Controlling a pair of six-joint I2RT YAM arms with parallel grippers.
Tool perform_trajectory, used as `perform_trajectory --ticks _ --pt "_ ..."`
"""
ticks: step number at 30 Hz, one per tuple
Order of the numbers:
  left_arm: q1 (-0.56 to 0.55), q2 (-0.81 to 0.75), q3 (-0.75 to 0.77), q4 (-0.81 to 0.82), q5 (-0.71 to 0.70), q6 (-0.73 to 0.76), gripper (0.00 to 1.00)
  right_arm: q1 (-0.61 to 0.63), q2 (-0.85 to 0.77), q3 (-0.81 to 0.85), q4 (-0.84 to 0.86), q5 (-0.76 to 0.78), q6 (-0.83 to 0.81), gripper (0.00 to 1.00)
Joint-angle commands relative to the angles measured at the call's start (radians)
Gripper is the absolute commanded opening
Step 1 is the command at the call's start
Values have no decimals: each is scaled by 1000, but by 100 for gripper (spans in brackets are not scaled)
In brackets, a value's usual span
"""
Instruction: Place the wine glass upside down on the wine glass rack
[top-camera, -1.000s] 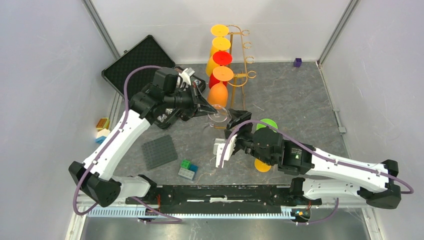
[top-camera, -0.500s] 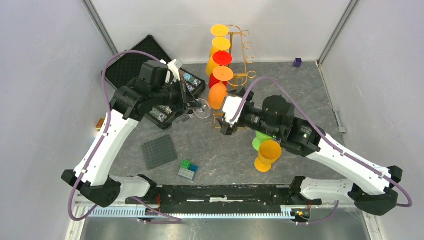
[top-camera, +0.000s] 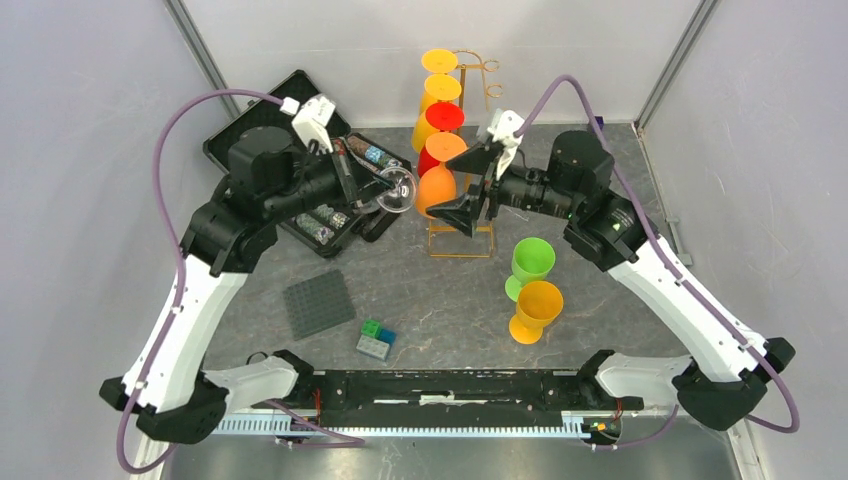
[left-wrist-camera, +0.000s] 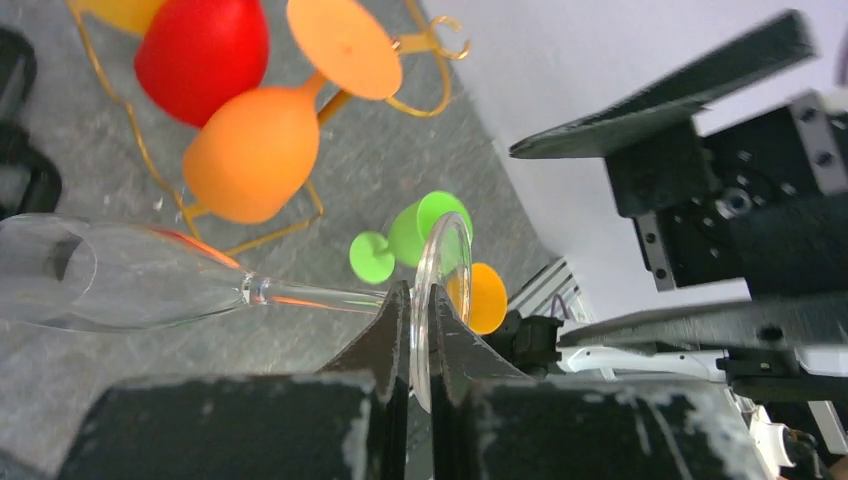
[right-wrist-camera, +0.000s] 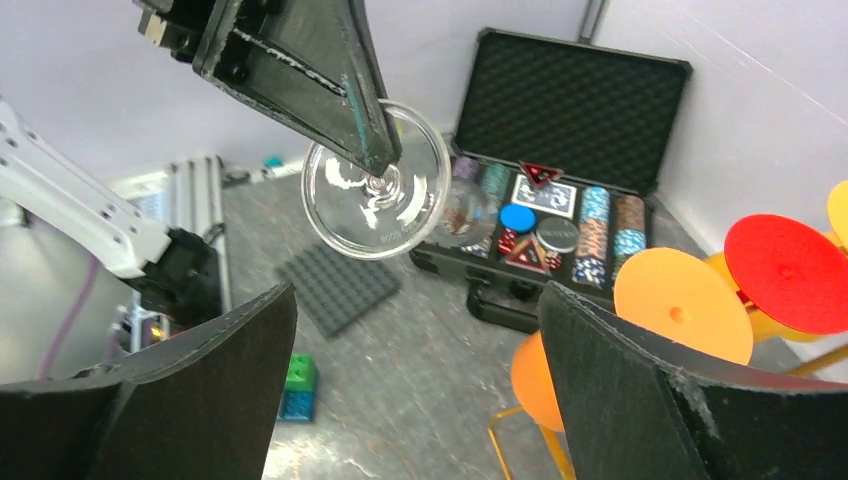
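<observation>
The left gripper (left-wrist-camera: 420, 318) pinches the clear wine glass (left-wrist-camera: 130, 272) by its foot's edge, sideways in the air beside the rack (top-camera: 460, 254); the right gripper (top-camera: 468, 208) is spread wide nearby. That thin hold may slip, or the bowl may knock the hanging orange glass (top-camera: 436, 190).

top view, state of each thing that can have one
clear wine glass, on its side in the air, gripped by its foot
left gripper, shut on the glass's foot
right gripper, open, empty
wine glass rack, upright, four coloured glasses hung upside down
black case, lid open
green glass, upright on table
yellow-orange glass, upright on table
</observation>
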Motion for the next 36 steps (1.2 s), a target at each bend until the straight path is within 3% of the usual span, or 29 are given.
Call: perform_trajectory --ticks 1,8,17,26,32,36 --pt "2 -76 -58 272 26 76 2 -64 -7 -14 224 -222 277 93" --pt "3 -157 -153 459 75 144 2 -119 -5 -158 677 -327 666 82" --pt "3 -199 -217 584 122 168 2 -121 77 -202 1002 -360 967 66" --pt "2 -185 -214 612 160 141 2 -120 145 -192 1005 -331 1018 50" --pt "3 -182 -210 608 164 136 2 -118 179 -185 997 -333 1045 34" --pt "2 -180 -209 602 167 136 2 -116 194 -177 1014 -327 1065 31"
